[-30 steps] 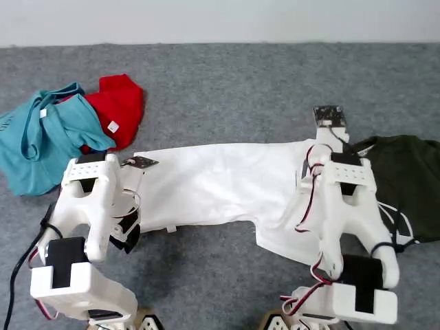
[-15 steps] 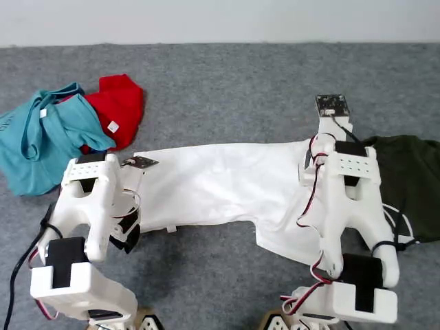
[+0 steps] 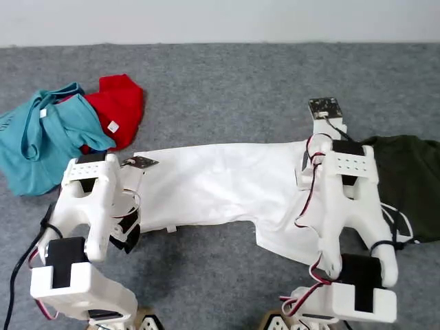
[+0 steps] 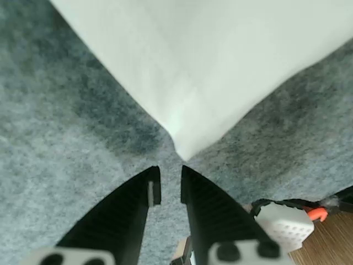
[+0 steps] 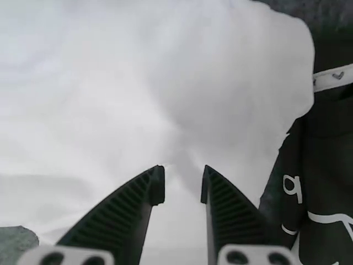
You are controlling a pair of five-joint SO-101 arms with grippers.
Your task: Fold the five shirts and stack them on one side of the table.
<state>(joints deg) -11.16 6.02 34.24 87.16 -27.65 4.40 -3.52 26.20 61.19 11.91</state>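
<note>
The white shirt (image 3: 220,189) lies spread flat across the middle of the high view, its long upper edge running from left of centre to right of centre. Its lower edge steps down into a loose flap at lower right. A dark green shirt (image 3: 405,179) lies at the right edge, touching the white one. A teal shirt (image 3: 41,137) is bunched at the left edge, overlapping a red shirt (image 3: 120,106) just to its right. Both are close to the white shirt.

The grey felt table cover (image 3: 227,82) is bare along the whole upper band and in the lower centre between the arms.

The left gripper (image 4: 171,182) sits low over the felt. Its jaws are a narrow slit apart with nothing between them, and a corner of the white shirt lies just off their tips. The right gripper (image 5: 182,185) is over the white shirt near the dark green one, jaws parted and released, with white cloth beneath.

Since half a second ago the right arm (image 3: 347,179) has shifted slightly toward the left of the frame. The left arm (image 3: 93,192) and all the shirts are unchanged.
</note>
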